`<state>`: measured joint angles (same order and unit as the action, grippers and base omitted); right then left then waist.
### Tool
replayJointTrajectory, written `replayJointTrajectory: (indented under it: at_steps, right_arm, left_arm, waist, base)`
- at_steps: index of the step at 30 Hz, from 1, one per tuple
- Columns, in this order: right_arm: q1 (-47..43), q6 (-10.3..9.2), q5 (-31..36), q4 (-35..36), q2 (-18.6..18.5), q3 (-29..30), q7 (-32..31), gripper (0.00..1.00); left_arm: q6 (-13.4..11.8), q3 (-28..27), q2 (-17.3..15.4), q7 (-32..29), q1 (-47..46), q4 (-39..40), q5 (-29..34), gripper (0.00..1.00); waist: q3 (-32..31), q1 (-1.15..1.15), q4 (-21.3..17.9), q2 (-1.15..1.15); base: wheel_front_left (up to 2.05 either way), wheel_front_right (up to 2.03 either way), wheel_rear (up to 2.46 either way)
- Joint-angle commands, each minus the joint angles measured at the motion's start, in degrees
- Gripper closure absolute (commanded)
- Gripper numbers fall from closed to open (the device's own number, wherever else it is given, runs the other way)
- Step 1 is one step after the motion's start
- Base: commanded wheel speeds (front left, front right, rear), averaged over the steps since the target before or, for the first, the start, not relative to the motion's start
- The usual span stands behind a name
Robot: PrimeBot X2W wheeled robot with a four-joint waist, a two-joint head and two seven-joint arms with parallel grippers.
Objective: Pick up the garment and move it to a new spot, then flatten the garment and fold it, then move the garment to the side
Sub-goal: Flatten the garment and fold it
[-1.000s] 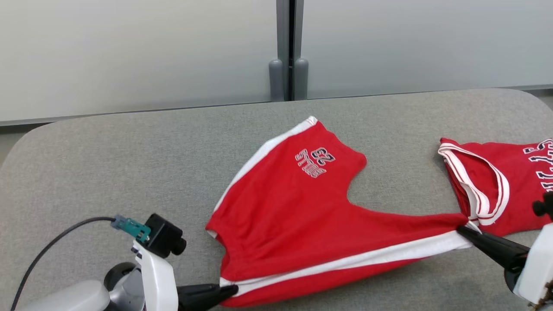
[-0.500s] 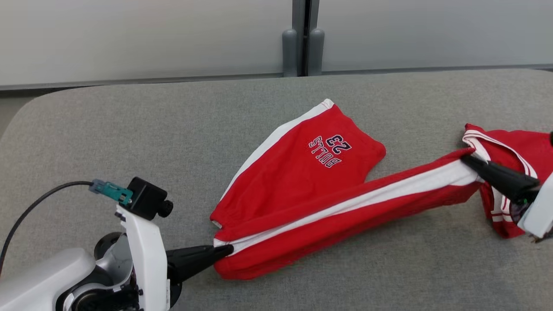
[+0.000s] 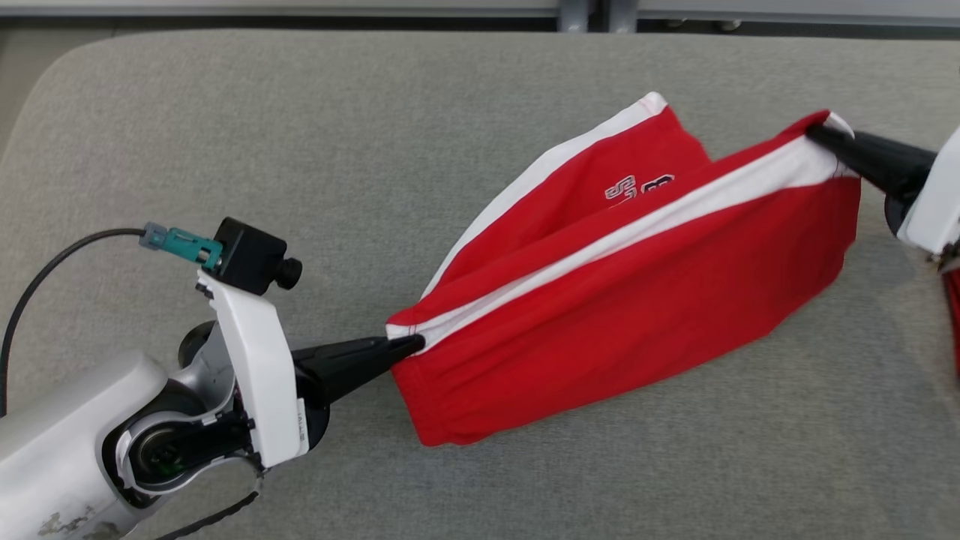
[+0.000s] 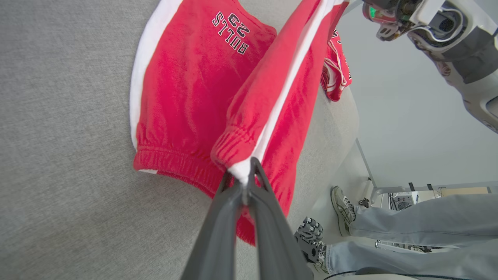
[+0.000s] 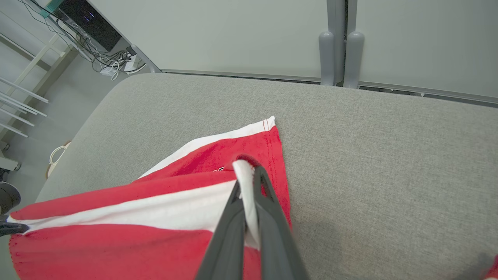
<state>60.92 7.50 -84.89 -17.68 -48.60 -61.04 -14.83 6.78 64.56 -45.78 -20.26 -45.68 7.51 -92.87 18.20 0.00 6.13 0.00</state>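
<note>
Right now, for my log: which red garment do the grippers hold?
The white-striped shorts, stretched between left gripper and right gripper; the jersey lies apart.

Garment (image 3: 645, 300) on table (image 3: 300, 112), left gripper (image 3: 415, 346) at its left end, right gripper (image 3: 816, 133) at right end

- You have a grey cloth-covered table (image 3: 225, 135) with rounded corners; its far edge runs beyond both pairs of jaws.
- One leg of the red shorts (image 3: 637, 292) lies flat on it, lettering up, between the left gripper (image 3: 411, 346) and the right gripper (image 3: 819, 135), on the far side of the line joining their jaws.
- That leg's elastic waistband rests on the cloth just beside the left jaws.
- Its white-striped hem corner sits near the right jaws.
- The other leg is pinched in both jaws and raised; you cannot tell whether its drooping edge touches the table.
- A second red garment (image 4: 336, 74) with white trim lies past the right jaws, apart from the shorts.
</note>
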Motion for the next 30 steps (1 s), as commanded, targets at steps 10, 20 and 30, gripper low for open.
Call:
replayJointTrajectory:
  at_steps: [10, 20, 30]
  right_arm:
    - [8.9, 0.00, 3.3, -8.4, 4.7, -0.6, -4.0, 1.00]
    - [13.5, 0.00, 5.3, -14.9, 8.0, -2.2, -4.1, 1.00]
    - [13.7, 0.01, 5.4, -15.4, 9.6, -3.7, -1.4, 0.62]
  left_arm:
    - [0.6, -1.1, 3.5, 1.5, -3.2, -4.1, 2.7, 1.00]
    - [0.8, -0.5, 8.3, 1.7, -5.9, -9.1, 5.1, 1.00]
    - [0.8, -0.2, 9.9, 2.0, -6.6, -11.1, 5.5, 0.15]
  waist:
    - [6.3, 0.00, 6.1, 0.00]
    - [10.9, 0.00, 8.4, 0.00]
    - [12.2, 0.00, 8.7, 0.00]
  base:
    - [0.00, 0.00, 0.00]
    - [0.00, 0.00, 0.00]
    - [0.00, 0.00, 0.00]
